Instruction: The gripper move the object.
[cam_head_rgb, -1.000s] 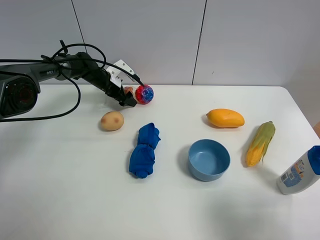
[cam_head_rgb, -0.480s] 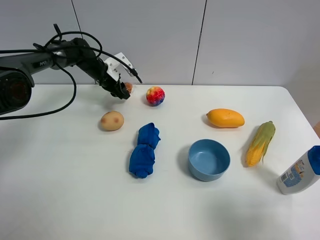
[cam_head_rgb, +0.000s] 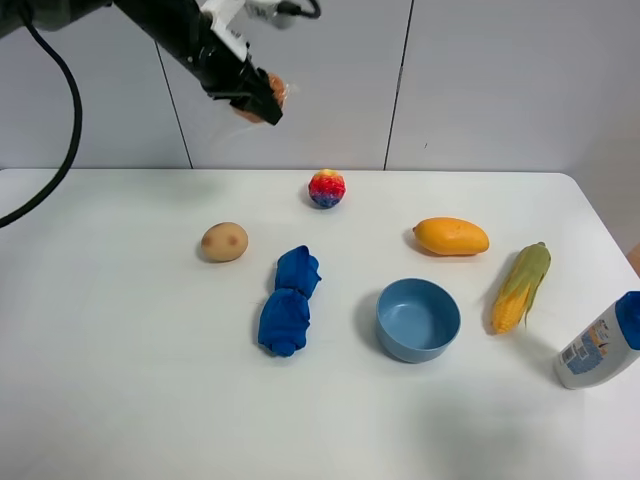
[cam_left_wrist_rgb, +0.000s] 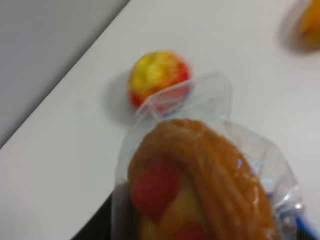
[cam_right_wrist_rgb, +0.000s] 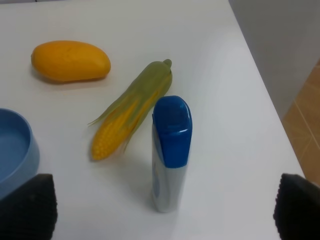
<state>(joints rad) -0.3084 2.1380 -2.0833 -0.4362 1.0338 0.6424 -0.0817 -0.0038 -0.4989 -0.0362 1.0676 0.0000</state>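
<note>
**Exterior high:** left gripper (cam_head_rgb: 262, 100) sits upper left of frame, up off the table (cam_head_rgb: 120, 380), against the grey wall (cam_head_rgb: 480, 80). Jaws are clenched on the object (cam_head_rgb: 272, 93). A tan bit of it shows at the jaw tips, so it's airborne, well above the table.
On the table:
- ball (cam_head_rgb: 327, 188), upper centre
- potato (cam_head_rgb: 224, 242), left of centre
- blue cloth (cam_head_rgb: 288, 300), centre
- bowl (cam_head_rgb: 418, 320), right of the cloth
- mango (cam_head_rgb: 451, 236), above the bowl
- corn (cam_head_rgb: 522, 286), right side
- bottle (cam_head_rgb: 603, 345), lower right, cut by the frame edge

**Left wrist:** object (cam_left_wrist_rgb: 200, 185) fills the near field. It's a tan pastry with red spots inside a clear wrapper, blurred. Ball (cam_left_wrist_rgb: 159, 77) sits on the table (cam_left_wrist_rgb: 60, 165) beyond it, close to the wall edge. Jaws are mostly hidden behind the wrapper.

**Right wrist:** right gripper (cam_right_wrist_rgb: 162, 210) has its black fingertips (cam_right_wrist_rgb: 30, 205) spread wide, gripping nothing. Bottle (cam_right_wrist_rgb: 171, 150) stands upright further out. Corn (cam_right_wrist_rgb: 132, 112) lies just beside it, not touching. Mango (cam_right_wrist_rgb: 70, 61) is beyond, apart from the corn. Bowl (cam_right_wrist_rgb: 30, 145) wall shows near one fingertip.
</note>
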